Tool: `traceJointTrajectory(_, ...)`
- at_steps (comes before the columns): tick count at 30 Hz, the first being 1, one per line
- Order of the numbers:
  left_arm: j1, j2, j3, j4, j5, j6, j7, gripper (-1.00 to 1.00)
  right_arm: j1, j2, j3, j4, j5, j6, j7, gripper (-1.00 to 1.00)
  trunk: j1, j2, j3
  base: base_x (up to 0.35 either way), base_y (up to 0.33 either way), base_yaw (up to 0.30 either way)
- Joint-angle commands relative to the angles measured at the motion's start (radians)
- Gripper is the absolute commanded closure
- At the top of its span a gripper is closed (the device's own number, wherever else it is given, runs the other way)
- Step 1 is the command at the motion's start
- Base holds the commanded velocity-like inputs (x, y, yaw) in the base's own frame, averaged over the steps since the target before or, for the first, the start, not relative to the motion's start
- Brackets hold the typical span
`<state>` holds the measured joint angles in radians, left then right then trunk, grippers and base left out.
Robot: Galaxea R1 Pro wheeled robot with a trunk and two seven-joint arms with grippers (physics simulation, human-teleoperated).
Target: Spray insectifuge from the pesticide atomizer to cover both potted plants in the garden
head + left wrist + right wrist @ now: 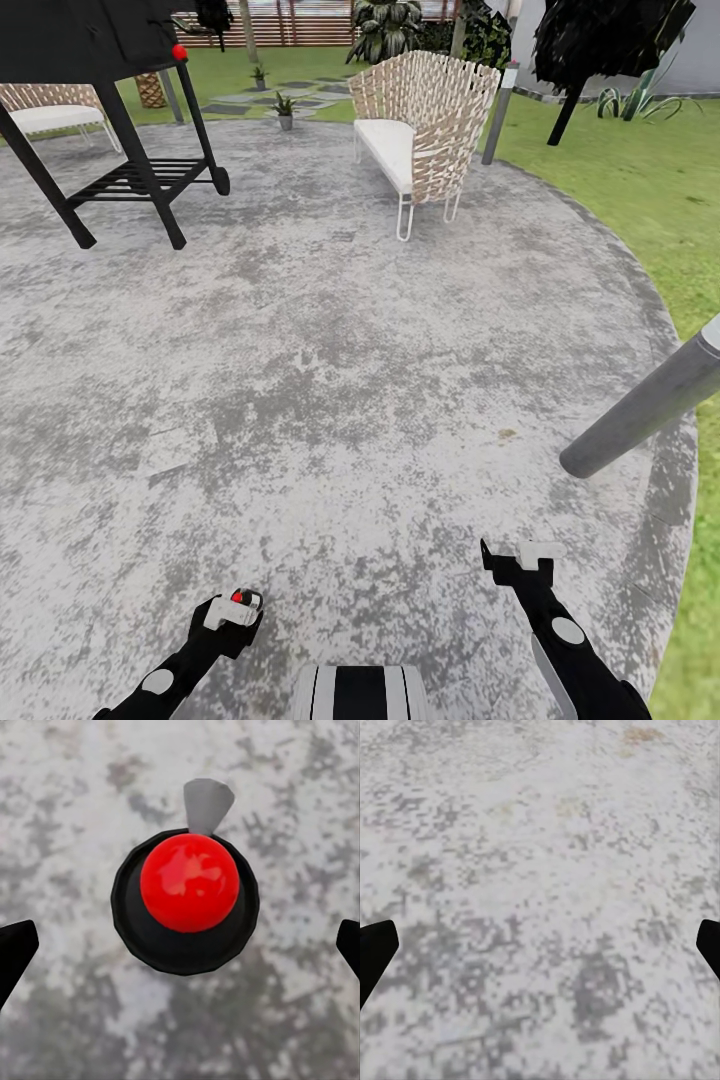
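The pesticide atomizer point(243, 601) sits right at my left gripper point(232, 612), low on the grey patio point(330, 380) just ahead of my trunk. In the left wrist view I look straight down on its round black body, red ball top and small grey nozzle point(187, 896).

The biggest risk, as I judge it, is the distance left to cover. The two potted plants point(285, 108) stand far off at the patio's back edge by the lawn, one behind the other. A woven chair point(425, 125) and a black stand point(130, 150) flank the way there, so a loose hold could drop the sprayer on the way. The nearer risk is the grasp itself. If I squeeze off-centre, the slim sprayer could tip or squirt out sideways, and a nozzle pointing the wrong way would waste the spray.

My left fingers point(15, 952) are spread wide at the frame's edges, with bare patio between each one and the sprayer, so they touch nothing I can see. The sprayer rests on the ground, not lifted.

My right gripper point(515, 556) is equally spread, holding nothing, over bare paving point(540, 885).
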<state>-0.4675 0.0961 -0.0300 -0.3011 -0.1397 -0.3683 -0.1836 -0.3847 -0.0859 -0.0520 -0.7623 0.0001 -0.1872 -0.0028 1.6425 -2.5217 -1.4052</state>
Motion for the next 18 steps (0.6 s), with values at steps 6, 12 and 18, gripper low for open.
traceJointTrajectory(6,-0.001,0.001,-0.003,0.0,-0.005,-0.004,0.003,-1.0,0.0,0.0,0.0,0.003,0.001,-0.003,0.0,-1.0,0.0,0.0,-0.001,0.0,0.0,0.0)
traceJointTrajectory(12,-0.001,0.001,-0.007,-0.001,-0.004,-0.004,0.002,-1.0,0.0,0.0,0.0,0.004,0.001,-0.003,0.0,-1.0,0.0,0.0,-0.001,0.0,0.0,0.0)
traceJointTrajectory(18,-0.001,0.001,-0.008,-0.001,-0.003,-0.004,0.002,-1.0,0.0,0.0,0.0,0.004,0.001,-0.003,0.0,-1.0,0.0,0.0,0.0,0.0,0.0,-0.007)
